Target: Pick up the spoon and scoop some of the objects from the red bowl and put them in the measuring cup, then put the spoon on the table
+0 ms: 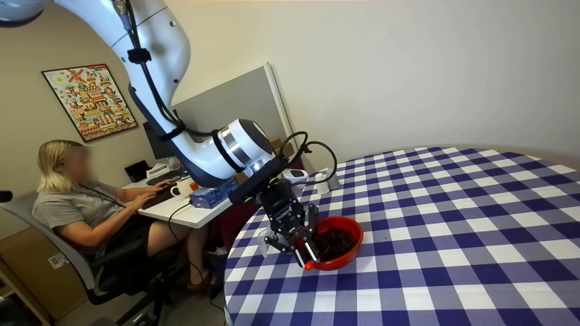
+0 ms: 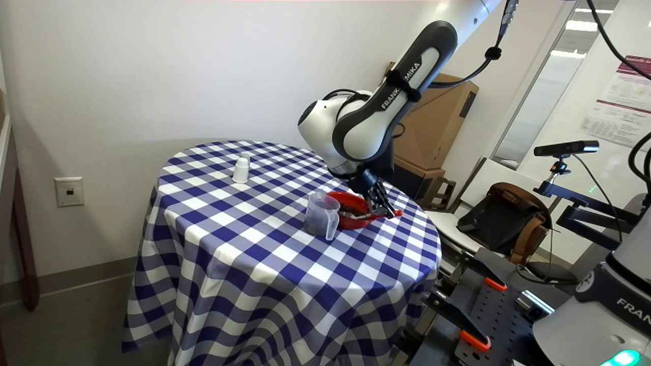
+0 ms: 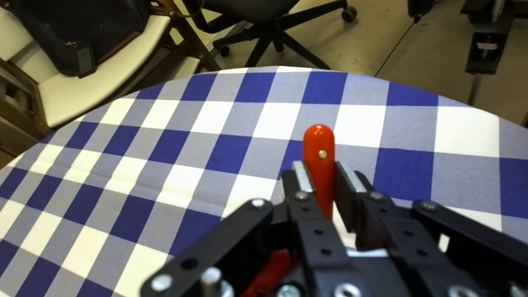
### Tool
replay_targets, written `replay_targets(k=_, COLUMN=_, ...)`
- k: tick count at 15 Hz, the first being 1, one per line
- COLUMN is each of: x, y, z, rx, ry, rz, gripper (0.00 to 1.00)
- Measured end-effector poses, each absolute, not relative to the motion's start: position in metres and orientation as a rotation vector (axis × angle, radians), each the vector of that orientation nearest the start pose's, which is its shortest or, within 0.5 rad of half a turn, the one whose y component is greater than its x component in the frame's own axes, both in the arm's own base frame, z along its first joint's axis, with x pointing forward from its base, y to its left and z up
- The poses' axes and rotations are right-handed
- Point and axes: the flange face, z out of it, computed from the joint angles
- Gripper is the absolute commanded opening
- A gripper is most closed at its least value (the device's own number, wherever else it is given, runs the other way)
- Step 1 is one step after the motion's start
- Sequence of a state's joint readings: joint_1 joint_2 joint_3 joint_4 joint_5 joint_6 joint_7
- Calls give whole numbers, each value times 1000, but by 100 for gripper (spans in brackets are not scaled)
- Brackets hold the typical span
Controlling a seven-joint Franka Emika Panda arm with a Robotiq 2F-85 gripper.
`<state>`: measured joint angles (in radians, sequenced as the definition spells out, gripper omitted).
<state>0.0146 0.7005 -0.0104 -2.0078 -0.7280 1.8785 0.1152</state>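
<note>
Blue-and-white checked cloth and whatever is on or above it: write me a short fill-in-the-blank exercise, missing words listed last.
1. The black two-fingered gripper holds the slim spoon by its rounded, red ____.
2. The shallow round bowl holding small dark pieces is coloured bright ____.
3. Beside that bowl, the clear, see-through measuring cup stands ____ rather than lying on its side.

Missing words: handle; red; upright.

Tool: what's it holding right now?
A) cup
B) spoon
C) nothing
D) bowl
B: in the wrist view the red handle of the spoon is clamped in the tool, its rounded end sticking out past it.
</note>
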Motion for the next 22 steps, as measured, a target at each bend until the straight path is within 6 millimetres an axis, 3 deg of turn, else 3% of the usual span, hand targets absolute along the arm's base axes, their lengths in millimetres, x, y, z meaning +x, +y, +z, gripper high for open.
replay_targets(k=5, x=509, y=-67, z=90, rx=2418, ry=461, rz=-1012, gripper=10)
replay_targets(k=14, x=519, y=-116, z=105, rx=2611, ry=343, rz=-1069, gripper=10)
replay_targets(k=22, x=513, y=-133, z=108, rx=2788, ry=323, rz=-1136, gripper=10)
